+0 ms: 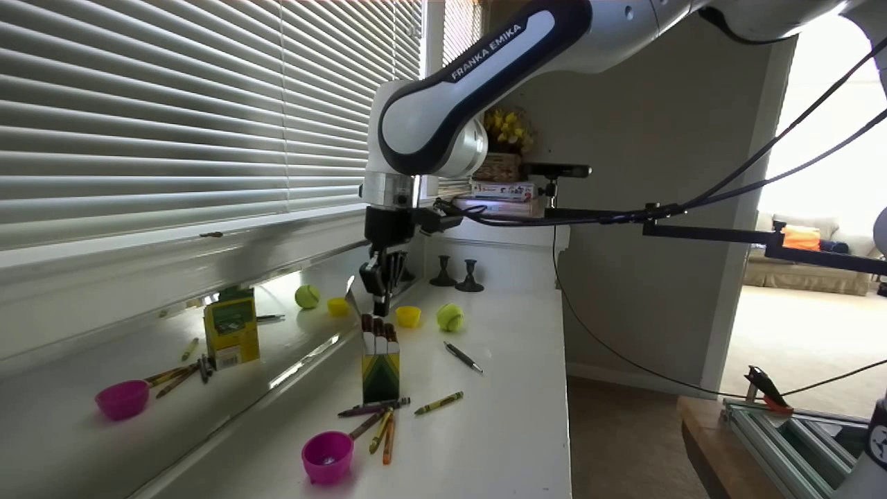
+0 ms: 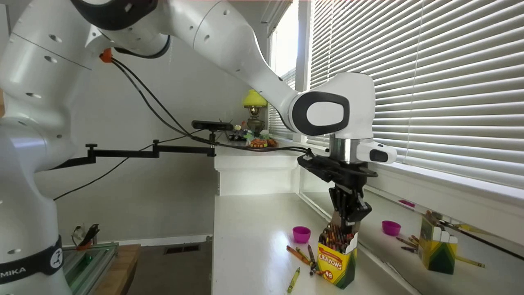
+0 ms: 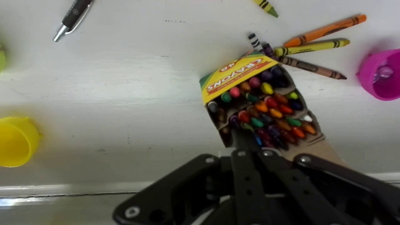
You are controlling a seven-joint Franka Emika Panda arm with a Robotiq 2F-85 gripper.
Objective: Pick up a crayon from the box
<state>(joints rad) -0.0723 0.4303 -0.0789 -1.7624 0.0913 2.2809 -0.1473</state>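
One open crayon box, upright on a white worktop, directly beneath the jaws and holding rows of many-coloured crayons. Above it, jaws pressed together and pointed downward, with tips at or just over the crayon tops; impossible to tell whether pinching a crayon. Lower than the jaws, near the foot of the box, several loose crayons. Farther off to one side of the jaws, a pink bowl; off to the opposite side, a yellow bowl, a tennis ball and a pen.
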